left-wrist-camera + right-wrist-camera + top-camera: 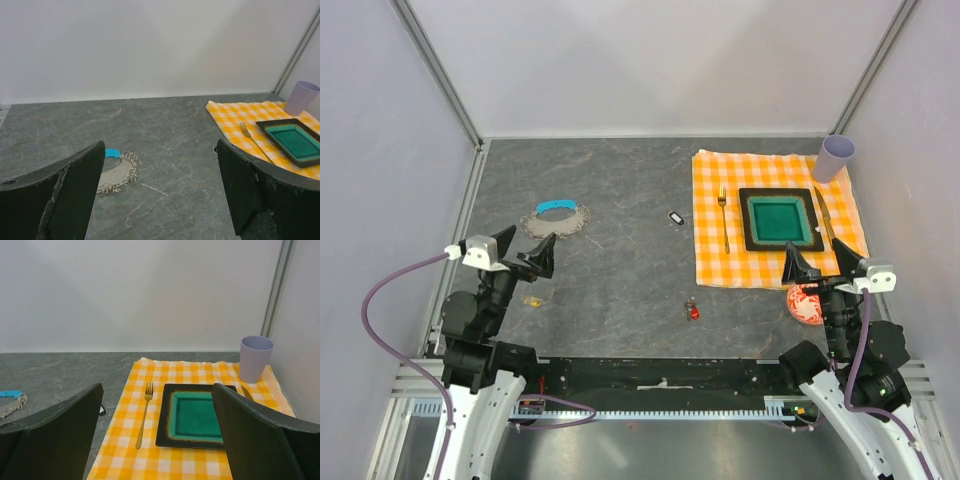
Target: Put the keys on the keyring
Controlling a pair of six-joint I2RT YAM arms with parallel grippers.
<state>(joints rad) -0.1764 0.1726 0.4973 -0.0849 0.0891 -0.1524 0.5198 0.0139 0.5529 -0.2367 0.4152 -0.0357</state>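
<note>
**A:** How far along is this?

**B:** By my reading, nothing is done yet. The red-headed key (693, 312) lies alone on the grey tabletop (620, 180), at about 5 o'clock from the table's middle in the top view. A chain-mail scrubber with a curved blue handle lies at about 10 o'clock. They are well apart, with the key at roughly 4 o'clock from the scrubber.

**A:** And the arms?

**B:** The left gripper (525, 250) points forward with its fingers spread wide and nothing between them. The scrubber is just beyond it, at 1 o'clock. The right gripper (817, 265) is just as wide and just as empty, over the near edge of the orange checked cloth (715, 262). From there the key is off at about 8 o'clock.

**A:** Anything that could be mistaken for the key?

**B:** A small black-and-white fob (675, 217) lies at 12 o'clock from the key, and a tiny yellow object (532, 300) lies near the left arm.

**A:** So what's left?

**B:** All of it: pick up the key, steady the ring, and put the key onto the ring.
</note>
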